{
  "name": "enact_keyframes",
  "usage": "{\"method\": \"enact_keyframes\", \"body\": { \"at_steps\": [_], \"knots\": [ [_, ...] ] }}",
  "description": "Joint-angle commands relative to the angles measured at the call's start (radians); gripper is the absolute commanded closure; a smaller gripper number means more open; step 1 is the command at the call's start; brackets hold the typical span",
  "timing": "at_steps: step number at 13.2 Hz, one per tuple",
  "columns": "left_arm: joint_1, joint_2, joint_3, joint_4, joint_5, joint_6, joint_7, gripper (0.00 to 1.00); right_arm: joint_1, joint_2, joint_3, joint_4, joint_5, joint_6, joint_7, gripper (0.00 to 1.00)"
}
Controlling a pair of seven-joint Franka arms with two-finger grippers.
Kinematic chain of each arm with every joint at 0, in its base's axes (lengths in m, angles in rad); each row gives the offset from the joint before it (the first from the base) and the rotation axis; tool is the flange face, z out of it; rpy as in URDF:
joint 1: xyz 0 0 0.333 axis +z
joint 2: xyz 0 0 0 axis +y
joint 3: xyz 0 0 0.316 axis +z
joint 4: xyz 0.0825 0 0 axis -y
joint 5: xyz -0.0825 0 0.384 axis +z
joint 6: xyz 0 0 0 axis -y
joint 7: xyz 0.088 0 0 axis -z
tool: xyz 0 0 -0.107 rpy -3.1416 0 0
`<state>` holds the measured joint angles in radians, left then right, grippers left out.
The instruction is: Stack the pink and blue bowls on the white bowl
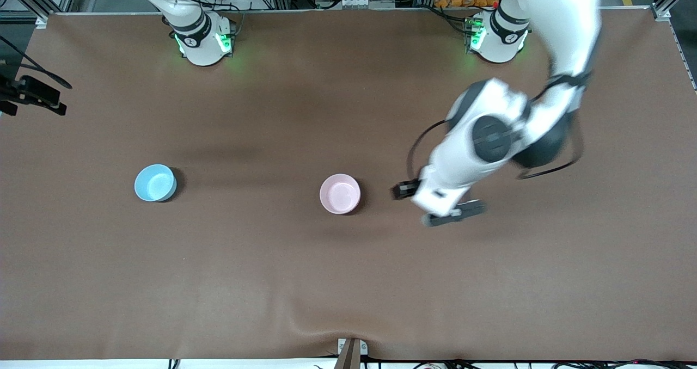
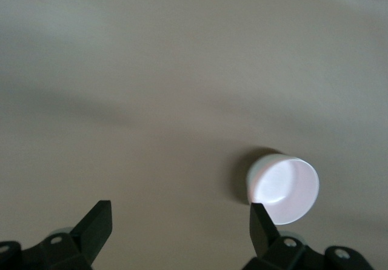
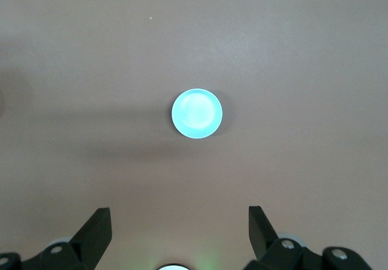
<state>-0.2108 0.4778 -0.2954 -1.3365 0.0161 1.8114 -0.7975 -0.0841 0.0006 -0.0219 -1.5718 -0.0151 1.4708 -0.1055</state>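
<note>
The pale pink bowl [image 1: 340, 194] stands upright at the table's middle. The light blue bowl [image 1: 155, 183] stands toward the right arm's end and shows in the right wrist view [image 3: 197, 113]. The white bowl does not show in the front view. The left wrist view shows one pale whitish bowl [image 2: 283, 188] beside one fingertip; it is the pink one. My left gripper [image 1: 452, 215] [image 2: 180, 221] is open and empty over bare table beside the pink bowl. My right gripper [image 3: 180, 227] is open and empty, high over the table.
The brown table mat [image 1: 348, 282] is bare around the bowls. The two arm bases [image 1: 204, 40] [image 1: 498, 37] stand at the table's edge farthest from the front camera. The left arm [image 1: 490, 135] hangs over part of the table.
</note>
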Motion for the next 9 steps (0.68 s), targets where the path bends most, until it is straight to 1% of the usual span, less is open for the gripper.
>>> {"method": "enact_keyframes", "body": {
  "at_steps": [1,3,4,6,7,9],
  "knots": [
    [0.082,-0.141,-0.004,-0.049,0.082,-0.101,0.001,0.00,-0.017,0.110,0.007,0.022,-0.009,-0.004,-0.017,0.00],
    [0.106,-0.197,-0.002,-0.049,0.120,-0.176,0.059,0.00,-0.042,0.130,0.003,0.015,-0.020,-0.007,-0.017,0.00],
    [0.144,-0.218,-0.004,-0.049,0.122,-0.207,0.104,0.00,-0.066,0.148,0.002,0.013,-0.023,-0.007,-0.016,0.00],
    [0.217,-0.263,-0.008,-0.050,0.114,-0.257,0.216,0.00,-0.144,0.220,0.003,0.013,-0.016,0.012,-0.023,0.00],
    [0.253,-0.286,-0.008,-0.050,0.107,-0.268,0.268,0.00,-0.173,0.269,0.005,0.013,-0.003,0.029,-0.066,0.00],
    [0.315,-0.321,-0.011,-0.052,0.104,-0.280,0.366,0.00,-0.177,0.312,0.005,0.000,0.003,0.100,-0.094,0.00]
  ]
}}
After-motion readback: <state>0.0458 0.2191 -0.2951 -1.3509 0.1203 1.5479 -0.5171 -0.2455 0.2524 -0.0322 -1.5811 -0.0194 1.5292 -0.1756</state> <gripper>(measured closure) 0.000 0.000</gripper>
